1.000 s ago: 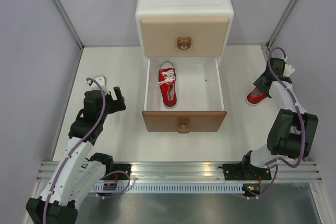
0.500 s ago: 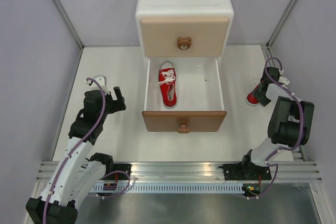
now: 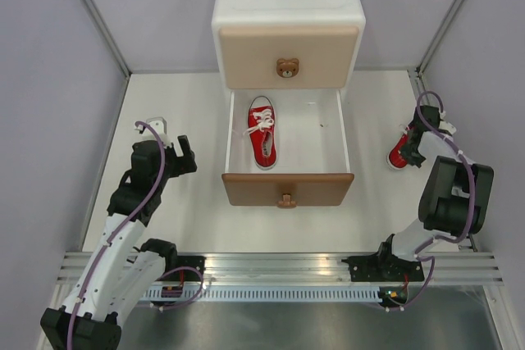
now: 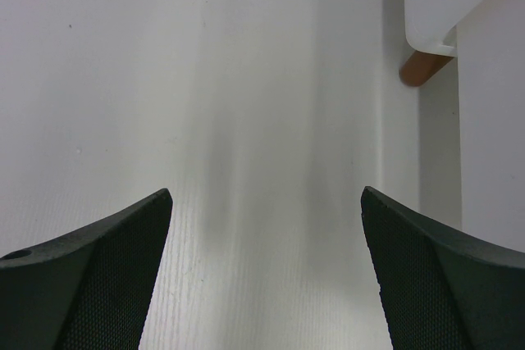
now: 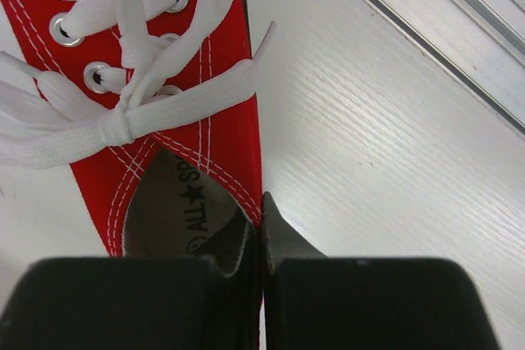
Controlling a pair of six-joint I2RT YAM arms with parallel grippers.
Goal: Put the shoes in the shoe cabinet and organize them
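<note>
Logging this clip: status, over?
Left gripper open, empty. Right gripper shut on red shoe, at collar. Mate in open lower drawer; way looks clear.

The pulled-out lower drawer (image 3: 287,188) juts across mid-counter (image 3: 180,104). 1 red sneaker (image 3: 262,133) fills its left side, and the right half's floor is reachable from above. Ahead of the spread left pincer (image 4: 264,194) lies bare counter, bounded on the right by the cabinet leg (image 4: 422,67). The right pincer (image 5: 261,219), pinching the other red sneaker (image 5: 164,79), sits close beside the metal rail (image 5: 459,30).

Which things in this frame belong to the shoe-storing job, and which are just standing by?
Job:
- shoe cabinet
- open lower drawer
- red shoe in the drawer
- second red shoe on the table, its collar pinched by the right end effector

Standing by:
- table
- metal rail at the near edge
</note>
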